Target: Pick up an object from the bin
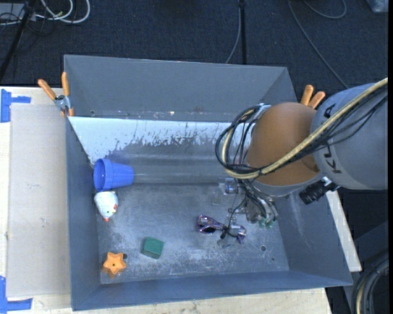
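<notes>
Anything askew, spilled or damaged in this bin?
Only the blue cup: it lies on its side at the left of the bin, just above a white toy. Nothing looks spilled or broken.

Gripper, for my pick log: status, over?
Gripper low over bin floor, right side. Purple toy beside it, not seen held. Cup, block, star well clear, left.

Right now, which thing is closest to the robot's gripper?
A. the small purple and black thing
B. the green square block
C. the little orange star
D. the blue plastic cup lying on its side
A: the small purple and black thing lies right by the gripper, while the blue plastic cup, orange star and green block sit further left.
</notes>
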